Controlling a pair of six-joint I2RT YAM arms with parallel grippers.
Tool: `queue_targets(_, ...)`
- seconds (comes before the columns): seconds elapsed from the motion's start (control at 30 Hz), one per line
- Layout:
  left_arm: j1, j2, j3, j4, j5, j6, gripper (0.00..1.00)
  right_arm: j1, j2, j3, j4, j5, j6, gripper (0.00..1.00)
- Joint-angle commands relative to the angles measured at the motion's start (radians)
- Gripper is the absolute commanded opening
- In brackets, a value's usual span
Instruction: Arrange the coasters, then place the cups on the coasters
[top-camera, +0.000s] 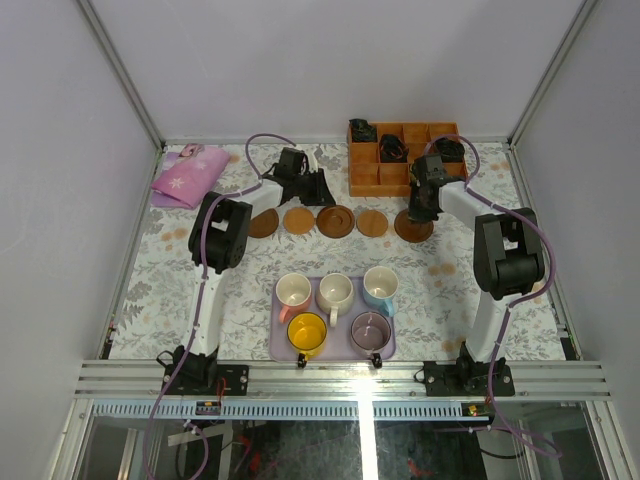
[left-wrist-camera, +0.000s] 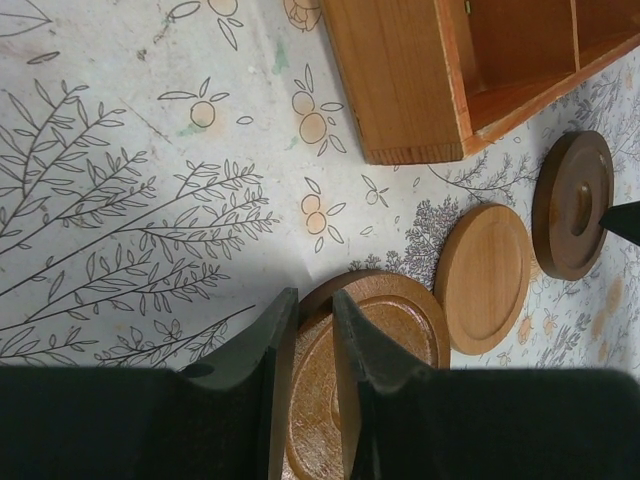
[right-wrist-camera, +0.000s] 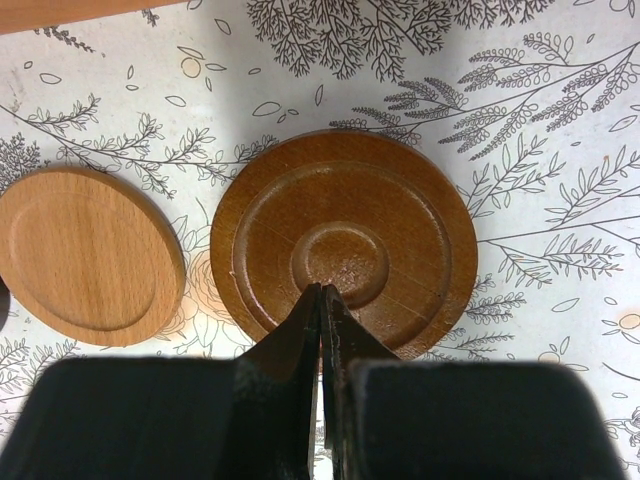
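Several round wooden coasters lie in a row across the flowered table. My left gripper (top-camera: 322, 196) (left-wrist-camera: 312, 300) sits over the middle dark brown coaster (top-camera: 335, 222) (left-wrist-camera: 400, 320), its fingers closed narrowly over that coaster's rim. A tan coaster (left-wrist-camera: 485, 275) and another dark coaster (left-wrist-camera: 572, 205) lie beyond it. My right gripper (top-camera: 420, 208) (right-wrist-camera: 322, 290) is shut with nothing between its jaws, and its tips rest on the centre of the rightmost dark coaster (top-camera: 412, 229) (right-wrist-camera: 400, 240). Several cups stand on a lavender tray (top-camera: 283, 346), among them a yellow cup (top-camera: 307, 333) and a light blue cup (top-camera: 380, 285).
An orange compartment box (top-camera: 380, 162) (left-wrist-camera: 410, 80) with dark items stands at the back, just behind the coaster row. A pink flowered cloth (top-camera: 190, 176) lies at the back left. A tan coaster (right-wrist-camera: 85, 255) lies left of the right gripper's coaster.
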Motion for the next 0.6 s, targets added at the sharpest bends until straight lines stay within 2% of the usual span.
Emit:
queue_targets(0.0, -0.017, -0.008, -0.03, -0.007, 0.009, 0.004, 0.2, -0.007, 0.001, 0.039, -0.005, 0.002, -0.003, 0.0)
queue_targets(0.57, -0.014, -0.033, -0.029, -0.008, -0.053, 0.016, 0.2, -0.028, 0.02, 0.051, -0.015, 0.011, 0.0, 0.0)
